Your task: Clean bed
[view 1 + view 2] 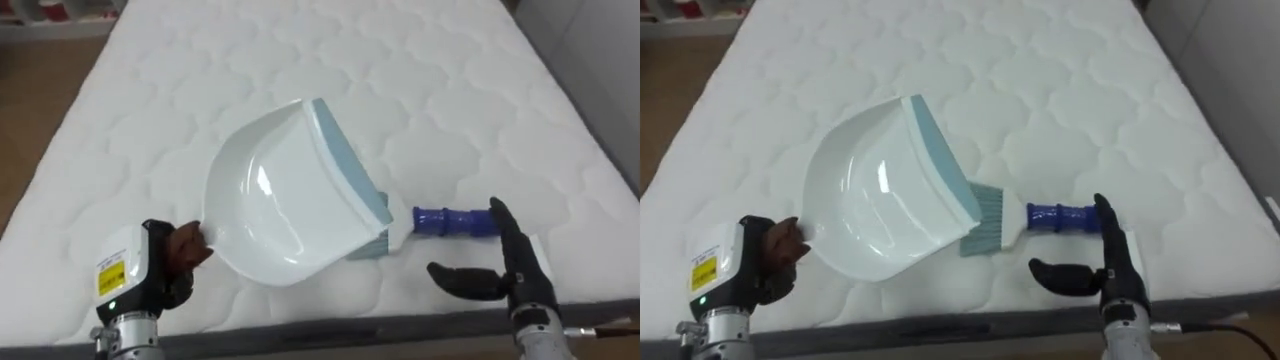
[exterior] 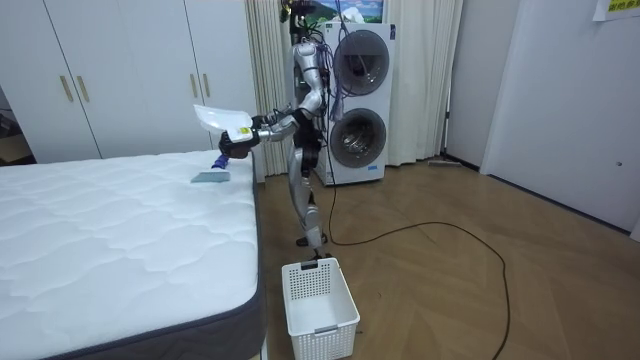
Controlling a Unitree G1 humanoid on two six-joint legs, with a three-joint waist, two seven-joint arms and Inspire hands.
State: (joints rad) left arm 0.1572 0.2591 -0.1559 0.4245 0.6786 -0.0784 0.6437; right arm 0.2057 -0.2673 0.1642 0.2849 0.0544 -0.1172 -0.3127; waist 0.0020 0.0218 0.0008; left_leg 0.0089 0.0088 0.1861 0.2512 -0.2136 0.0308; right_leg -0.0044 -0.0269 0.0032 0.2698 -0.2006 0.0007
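My left hand (image 1: pixel 165 262) is shut on the handle of a white dustpan (image 1: pixel 280 200) with a grey-blue lip. The pan is held above the white quilted mattress (image 1: pixel 400 80) and its inside looks bare. Partly under the pan's lip, a brush (image 1: pixel 455 221) with a blue handle and grey-blue bristles lies on the mattress near its front edge. My right hand (image 1: pixel 505 270) is open just right of the handle's end, fingers straight and thumb spread. From the room view, the dustpan (image 2: pixel 220 118) hangs above the brush (image 2: pixel 210 177) at the bed's corner.
I stand at the bed's end by its corner. A white slatted basket (image 2: pixel 320 300) sits on the wooden floor beside the bed. Stacked laundry machines (image 2: pixel 357 100) stand behind me, and white wardrobes (image 2: pixel 100 70) line the far wall.
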